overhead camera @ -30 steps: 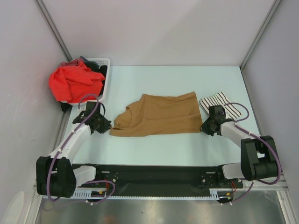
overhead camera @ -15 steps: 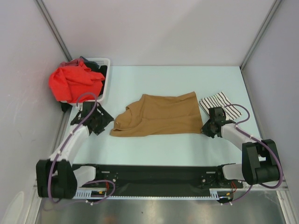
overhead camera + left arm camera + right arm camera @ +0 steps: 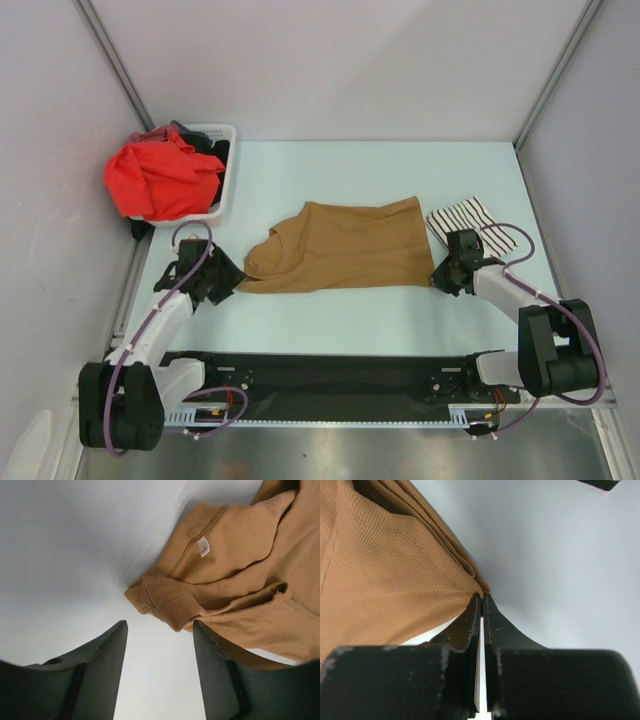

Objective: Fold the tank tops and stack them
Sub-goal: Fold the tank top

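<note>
The tan-brown tank top [image 3: 345,248] lies spread across the middle of the table, its left end bunched. My left gripper [image 3: 224,277] sits at that left end, open; in the left wrist view the ribbed hem corner [image 3: 167,602] lies just beyond the left gripper [image 3: 159,625], and only bare table shows between the fingers. My right gripper [image 3: 440,274] is low at the top's near right corner, and in its wrist view the right gripper [image 3: 481,596] is shut with the cloth corner [image 3: 470,577] at its tips. The striped tank top [image 3: 468,219] lies folded at the right.
A white laundry basket [image 3: 225,190] stands at the back left with red cloth [image 3: 160,175] heaped in it and spilling over. Grey walls close in the table on the left, back and right.
My left gripper has opened from nearly shut and shifted a little nearer beside the tan top's left corner. The right gripper stays shut at the right corner.
</note>
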{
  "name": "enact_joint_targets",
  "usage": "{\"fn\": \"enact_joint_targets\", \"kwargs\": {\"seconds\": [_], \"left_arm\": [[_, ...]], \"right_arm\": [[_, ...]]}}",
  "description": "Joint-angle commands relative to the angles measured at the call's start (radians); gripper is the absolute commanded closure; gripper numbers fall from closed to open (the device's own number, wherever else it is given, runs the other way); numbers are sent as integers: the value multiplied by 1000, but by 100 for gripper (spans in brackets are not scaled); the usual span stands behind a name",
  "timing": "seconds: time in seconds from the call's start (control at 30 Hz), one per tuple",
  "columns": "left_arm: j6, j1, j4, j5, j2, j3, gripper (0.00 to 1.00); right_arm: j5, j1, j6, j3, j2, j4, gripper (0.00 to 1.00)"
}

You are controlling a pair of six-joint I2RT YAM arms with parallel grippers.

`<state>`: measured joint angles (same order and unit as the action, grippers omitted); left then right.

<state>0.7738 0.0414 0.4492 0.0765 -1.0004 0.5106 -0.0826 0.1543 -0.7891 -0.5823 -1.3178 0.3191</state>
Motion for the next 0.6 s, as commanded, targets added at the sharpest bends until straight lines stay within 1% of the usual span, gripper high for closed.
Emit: {"fn": "enact_joint_targets", "kwargs": {"seconds": [0.0, 0.03, 0.07, 0.17, 0.2, 0.27, 0.3, 0.33, 0.4, 0.43, 0.53, 0.57], "left_arm": [[-16, -6, -105, 55, -68, 20, 41], [-16, -6, -128, 60, -85, 23, 44], [-21, -6, -144, 60, -99, 29, 62], [-25, -6, -170, 43, -185, 46, 100], [-30, -6, -167, 26, -202, 55, 100], [-15, -6, -104, -12, -245, 95, 100], [-4, -6, -69, -62, -253, 109, 100], [21, -6, -3, -73, -256, 132, 100], [56, -6, 67, -150, -251, 150, 100], [65, -6, 129, -179, -247, 166, 100], [82, -6, 204, -198, -213, 180, 100], [87, -6, 213, -195, -178, 177, 100]], "right_arm": [[-28, 7, 2, 21, 20, 55, 100], [-28, 7, 1, 22, 23, 57, 100], [-29, 10, 1, 24, 23, 58, 100], [-29, 14, -2, 27, 29, 66, 100], [-29, 16, -4, 27, 32, 72, 100], [-35, 27, -9, 35, 46, 84, 100], [-37, 30, -12, 39, 51, 90, 100], [-39, 34, -15, 45, 66, 109, 100], [-29, 45, -25, 62, 83, 132, 100], [-28, 48, -35, 68, 92, 159, 100], [-29, 60, -59, 84, 141, 228, 100], [-29, 62, -64, 87, 175, 247, 100]]}}
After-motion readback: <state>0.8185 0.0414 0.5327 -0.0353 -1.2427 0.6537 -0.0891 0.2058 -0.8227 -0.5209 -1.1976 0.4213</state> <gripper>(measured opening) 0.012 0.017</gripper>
